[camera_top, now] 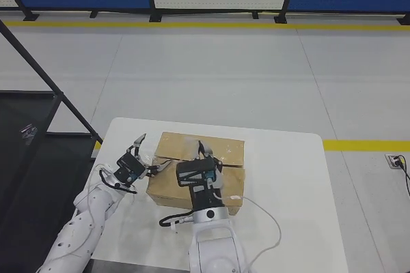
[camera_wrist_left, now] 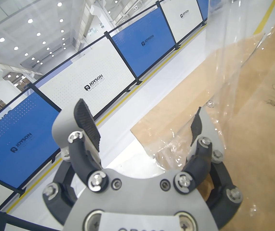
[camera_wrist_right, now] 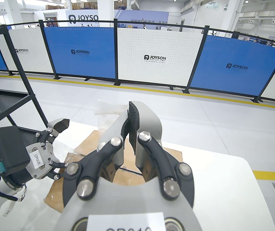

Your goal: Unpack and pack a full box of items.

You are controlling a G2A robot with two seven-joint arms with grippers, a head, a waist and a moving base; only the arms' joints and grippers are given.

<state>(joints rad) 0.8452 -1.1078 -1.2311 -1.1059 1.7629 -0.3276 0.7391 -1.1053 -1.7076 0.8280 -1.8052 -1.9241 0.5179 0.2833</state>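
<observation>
box is sitting toward the table's left edge, seam running left-right; we're pinching clear tape in right gripper over that seam, left gripper gaping at box's left edge

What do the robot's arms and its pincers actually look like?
White jointed arms with thin black and white cables. The left pincer and right pincer each have a silver-grey plate with screws, black links, two grey fingers with ribbed black pads, and a white label.
</observation>
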